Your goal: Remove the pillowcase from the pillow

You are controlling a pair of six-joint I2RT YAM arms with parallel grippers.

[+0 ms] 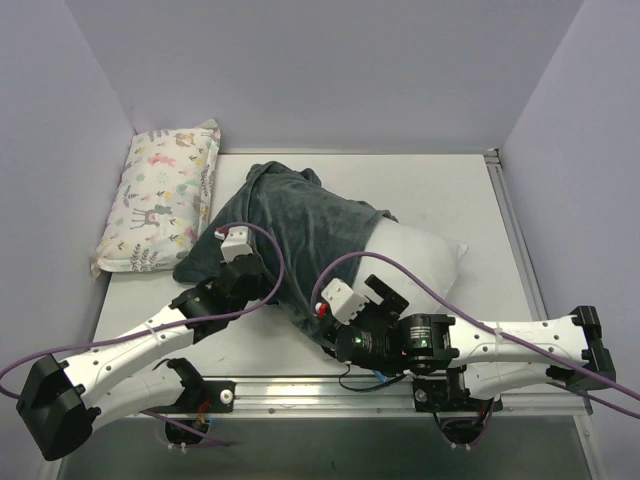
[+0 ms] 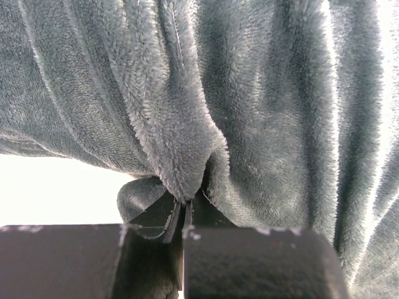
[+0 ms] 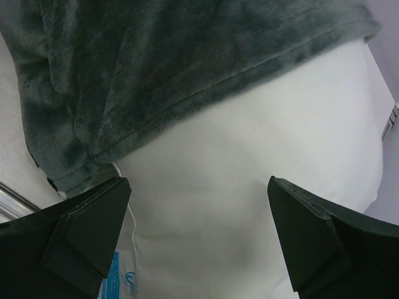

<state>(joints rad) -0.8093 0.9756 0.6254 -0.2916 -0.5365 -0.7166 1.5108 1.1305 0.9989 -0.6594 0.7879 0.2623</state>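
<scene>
The plush dark grey-teal pillowcase [image 1: 300, 215] was about half off the plain white stuffed pillow [image 1: 425, 255] in the middle of the white table [image 1: 440, 185], leaving its 4 o'clock end bare, while the left gripper [image 2: 184, 215] was pinching a fold of the case and the right gripper [image 3: 199, 205] was gaping empty over the bare part.

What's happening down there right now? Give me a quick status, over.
Left gripper shut on pillowcase fold. Right gripper open, at bare pillow end. Pillow partly out. Nothing blocking; printed pillow far left.
</scene>
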